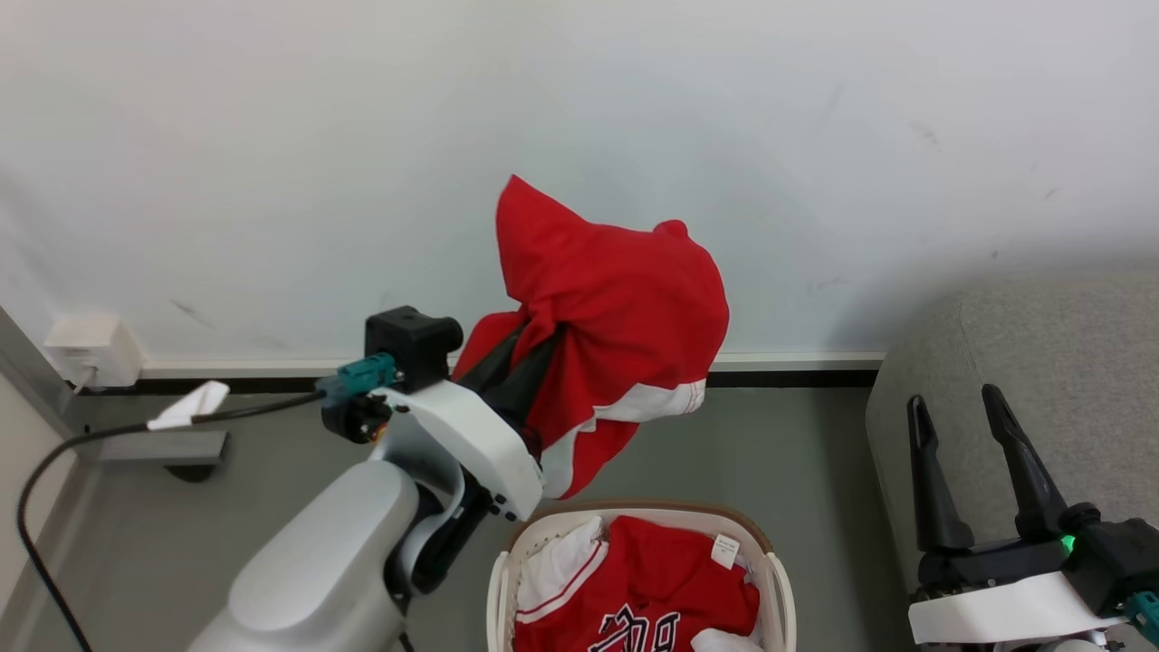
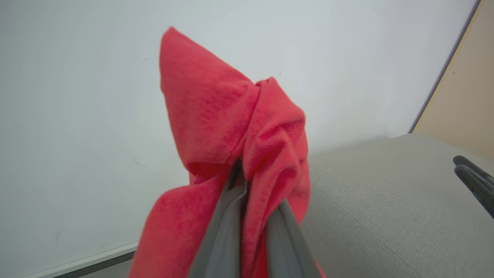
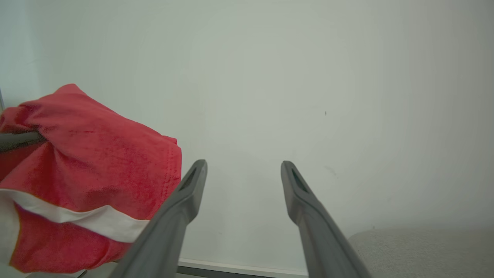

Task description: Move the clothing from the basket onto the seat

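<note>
A red garment with white trim [image 1: 616,317] hangs in the air above the basket, draped over my left gripper [image 1: 534,349], which is shut on it. In the left wrist view the red cloth [image 2: 231,127] is bunched around the two closed fingers. The white basket [image 1: 777,580] with a brown rim stands at the bottom centre and holds a red jersey [image 1: 652,589] with dark lettering and a white tag. The grey seat [image 1: 1050,362] lies at the right. My right gripper [image 1: 958,398] stands open in front of the seat, empty. The right wrist view has the held garment [image 3: 88,170] at its left.
A white wall [image 1: 272,136] with a baseboard runs across the back. A wall socket box [image 1: 90,349] and a black cable [image 1: 54,453] sit at the left. Grey floor [image 1: 779,453] lies between basket and wall.
</note>
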